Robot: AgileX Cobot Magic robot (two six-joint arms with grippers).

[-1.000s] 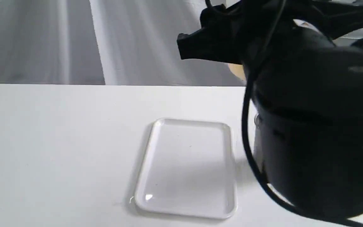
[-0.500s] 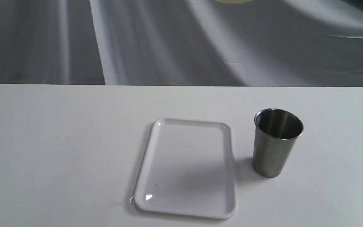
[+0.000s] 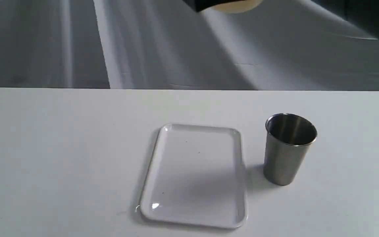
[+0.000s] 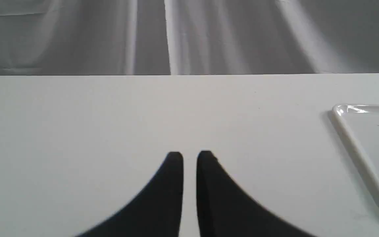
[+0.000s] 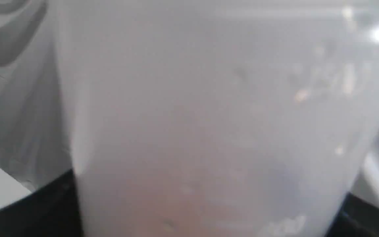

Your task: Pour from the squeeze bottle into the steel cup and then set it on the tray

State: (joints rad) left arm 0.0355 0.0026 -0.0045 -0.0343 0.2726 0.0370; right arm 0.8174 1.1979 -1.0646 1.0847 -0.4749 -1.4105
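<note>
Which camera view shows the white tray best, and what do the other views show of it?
The exterior view: the tray lies whole, all four rounded corners visible, left of the steel cup. The left wrist view catches only one corner. The right wrist view shows none of it; the squeeze bottle fills it.

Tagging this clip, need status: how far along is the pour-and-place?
Done: the right gripper is shut on the squeeze bottle, held high at the exterior view's top edge. In hand: the pour; whether the steel cup holds any liquid cannot be seen, so it is unconfirmed. Left: nothing stands on the tray, so placing remains. The left gripper sits over the table, holding nothing.
</note>
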